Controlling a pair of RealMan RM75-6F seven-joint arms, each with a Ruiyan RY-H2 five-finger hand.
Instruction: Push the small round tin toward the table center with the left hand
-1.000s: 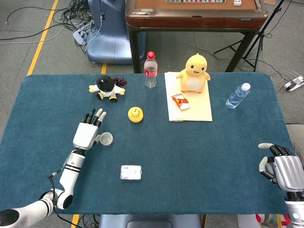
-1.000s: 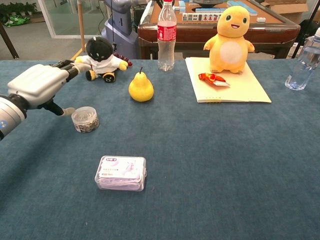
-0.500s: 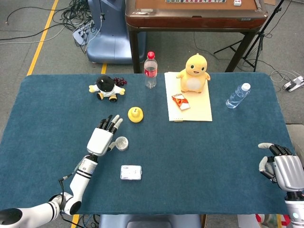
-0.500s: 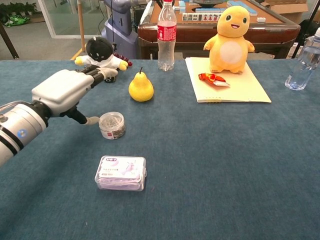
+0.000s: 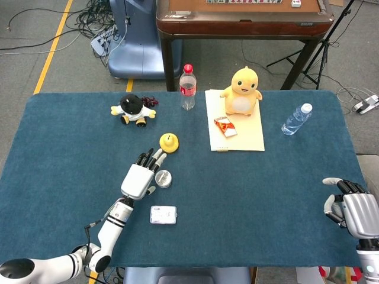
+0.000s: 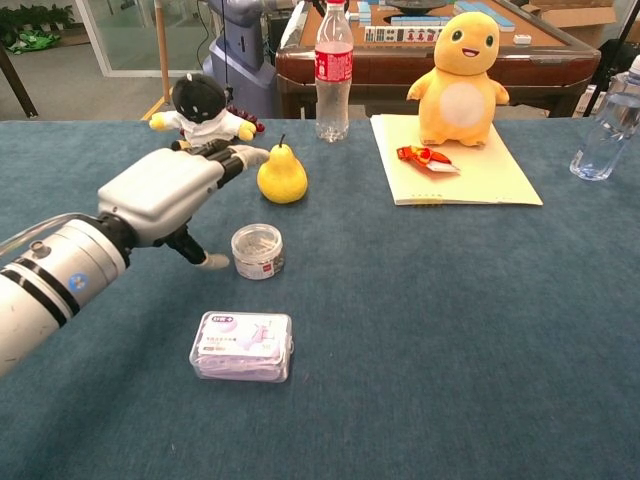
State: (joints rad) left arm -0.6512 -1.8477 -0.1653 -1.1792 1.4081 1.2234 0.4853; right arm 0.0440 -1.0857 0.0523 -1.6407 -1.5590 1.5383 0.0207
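1. Small round tin [image 5: 163, 178] [image 6: 258, 251]: upright on the blue table [image 5: 254, 189], lid up, round and so with no long axis to line up; it sits just beside the left hand on the side facing the table centre, with the thumb tip close against its wall (contact cannot be confirmed)
2. Left hand [image 5: 140, 176] [image 6: 165, 190]: flat and stretched, palm side turned toward the tin, fingers [image 5: 153, 160] together and extended past the tin toward the pear [image 5: 169, 142] [image 6: 281, 173], thumb dropped to the cloth; it grips nothing. The forearm runs back toward the near left table edge, so the likely push line is along the palm's facing, away from the arm
3. Right hand [image 5: 350, 208]: raised at the near right table edge, well apart from the tin, fingers curled in on nothing; the left hand is plainly the nearer
4. Clear box [image 5: 163, 214] [image 6: 242, 346]: near the wrist on the side toward the robot, off the push line
5. Ahead of the tin, open cloth; the yellow pad [image 5: 237, 121] with the yellow plush [image 5: 241, 90] lies beyond the fingertips and further in
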